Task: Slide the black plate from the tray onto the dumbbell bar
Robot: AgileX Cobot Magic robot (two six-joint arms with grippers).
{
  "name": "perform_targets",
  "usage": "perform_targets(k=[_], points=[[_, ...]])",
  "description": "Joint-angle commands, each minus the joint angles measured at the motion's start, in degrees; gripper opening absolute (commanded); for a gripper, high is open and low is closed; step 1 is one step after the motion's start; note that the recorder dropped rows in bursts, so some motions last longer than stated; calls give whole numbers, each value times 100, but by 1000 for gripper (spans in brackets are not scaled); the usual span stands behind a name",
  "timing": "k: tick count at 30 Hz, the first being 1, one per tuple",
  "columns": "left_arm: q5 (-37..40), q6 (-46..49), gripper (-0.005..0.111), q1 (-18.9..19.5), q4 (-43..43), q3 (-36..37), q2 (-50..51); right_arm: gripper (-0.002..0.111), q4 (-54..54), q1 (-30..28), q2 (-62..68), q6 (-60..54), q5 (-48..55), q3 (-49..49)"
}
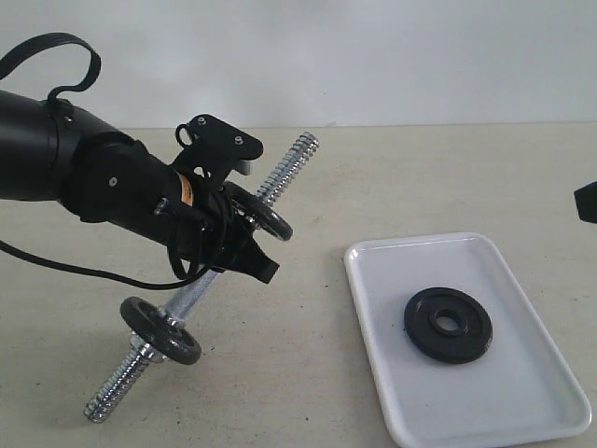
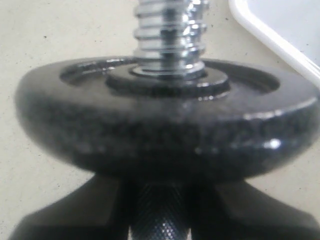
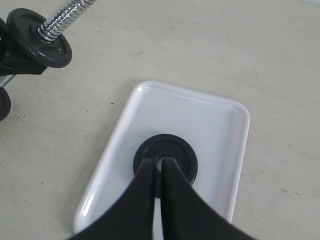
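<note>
The black plate (image 1: 449,324) (image 3: 167,144) lies flat in the white tray (image 1: 522,392) (image 3: 210,125). My left gripper (image 1: 244,250) (image 2: 160,217) is shut on the knurled middle of the dumbbell bar (image 1: 289,161) (image 2: 170,30) and holds it tilted, its lower threaded end on the table. Two black discs (image 1: 160,331) (image 1: 269,220) sit on the bar, one right in front of the left fingers (image 2: 165,130). My right gripper (image 3: 160,161) is shut and empty, well above the tray and off to its right.
The table is a plain beige surface with a white wall behind. A black corner of the right arm (image 1: 588,201) shows at the right edge of the exterior view. A black cable (image 1: 56,266) trails under the left arm.
</note>
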Motion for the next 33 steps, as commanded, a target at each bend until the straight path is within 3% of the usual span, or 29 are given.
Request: perform_targets(k=[1, 5, 8, 9, 10, 14, 17, 18, 21, 27, 33], points=[[-605, 47, 4, -1, 18, -151, -305, 2, -88, -3, 442, -21, 156, 11], [-591, 47, 4, -1, 18, -151, -305, 22, -56, -3, 1102, -21, 233, 11], [-591, 47, 4, -1, 18, -151, -305, 52, 89, -3, 1599, 38, 233, -17], [-577, 47, 4, -1, 18, -151, -305, 68, 294, -3, 1914, 47, 99, -15], [-577, 47, 4, -1, 18, -151, -305, 70, 354, -3, 2038, 61, 72, -15], [-590, 47, 4, -12, 18, -151, -305, 70, 696, 174, 2718, 37, -59, -15], [-590, 47, 4, -12, 18, -151, -305, 67, 685, 1122, 3010, -204, -778, -15], [-579, 47, 4, -12, 18, -151, -305, 62, 685, 1517, 3038, -351, -1142, -15], [-437, 47, 4, -12, 18, -151, -305, 56, 739, 2119, 3038, -458, -1799, -15], [-371, 109, 4, -12, 18, -151, -305, 64, 668, 2200, 3038, -461, -2041, -15], [-371, 109, 4, -12, 18, -151, -305, 64, -539, 2200, 3060, 420, -2216, -15]])
